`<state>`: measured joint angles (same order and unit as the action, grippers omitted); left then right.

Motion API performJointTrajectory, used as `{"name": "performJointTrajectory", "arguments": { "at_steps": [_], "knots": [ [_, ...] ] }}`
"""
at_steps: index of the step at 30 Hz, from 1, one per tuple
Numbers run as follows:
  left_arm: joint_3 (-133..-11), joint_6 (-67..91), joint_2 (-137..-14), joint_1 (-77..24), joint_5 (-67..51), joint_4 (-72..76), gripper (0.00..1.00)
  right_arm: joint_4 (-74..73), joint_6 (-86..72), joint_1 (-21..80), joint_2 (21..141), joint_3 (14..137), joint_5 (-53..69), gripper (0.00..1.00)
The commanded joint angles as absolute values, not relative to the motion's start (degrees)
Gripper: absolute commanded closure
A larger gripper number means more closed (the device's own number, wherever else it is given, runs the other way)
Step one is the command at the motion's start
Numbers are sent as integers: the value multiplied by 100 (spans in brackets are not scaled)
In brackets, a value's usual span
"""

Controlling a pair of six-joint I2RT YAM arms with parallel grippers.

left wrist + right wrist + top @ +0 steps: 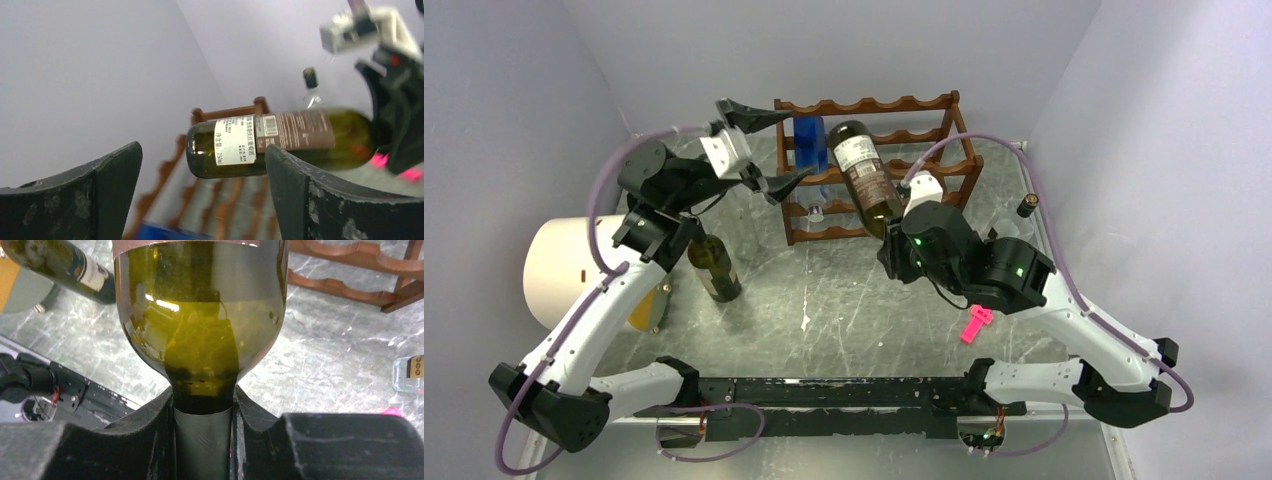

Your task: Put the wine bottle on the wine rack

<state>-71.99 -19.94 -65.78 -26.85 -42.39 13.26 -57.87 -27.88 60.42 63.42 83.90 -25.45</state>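
Olive-green glass wine bottle (865,178) with a white and brown label is being held in the air by its neck alone. Its base is pointing far, tilted over the middle of the reddish-brown wooden wine rack (879,104) with scalloped rails, and no cradle is bearing it yet. The neck is being clamped tightly by the right gripper (202,407). The left gripper (769,150) is being held at the rack's left end, fingers spread wide and empty.

Because the heavy body is being carried far from the grip, the bottle could, by judgement, be swung or slipped in the jaws. Its base could also be knocked against a rail, and the rack shoved. A blue translucent bottle (810,140) is being cradled just left of it and could be struck.

A dark green bottle (715,266) is standing on the grey marbled table (844,300) at the near left, beside a white cylinder (559,262). A small clear bottle (1027,206) is standing at the far right. A pink object (975,324) is lying at the near right, apart from the path.
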Motion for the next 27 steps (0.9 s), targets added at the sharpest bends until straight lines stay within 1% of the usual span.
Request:
{"name": "performJointTrajectory", "arguments": {
  "at_steps": [1,4,7,10,12,17,20,27],
  "knots": [
    [-7048,1586,-6337,-2707,-3187,1162,4,-5489,-2795,6030,5944,8163,-2348,100],
    [-6871,2426,-6386,-2706,-3587,586,4,-5521,-2833,6028,5770,7943,-2298,100],
    [-6994,2632,-6545,-2706,-3510,-429,4,-5489,-2876,6025,5618,7624,-2350,100],
    [-7256,2501,-6648,-2699,-3095,-1241,4,-5346,-2907,6029,5503,7256,-2335,100],
    [-7175,2431,-6534,-2706,-2967,-1205,4,-5250,-2916,6033,5471,7056,-2342,100],
    [-6646,2164,-6004,-2707,-3164,-597,4,-4906,-2859,6035,5262,6546,-2576,100],
    [-6667,1747,-5869,-2703,-3153,-684,4,-4772,-2702,6033,5227,6382,-2501,100],
    [-6794,1523,-5775,-2701,-2915,-990,4,-4642,-2535,6029,5052,6097,-2451,100]
  ]
}}
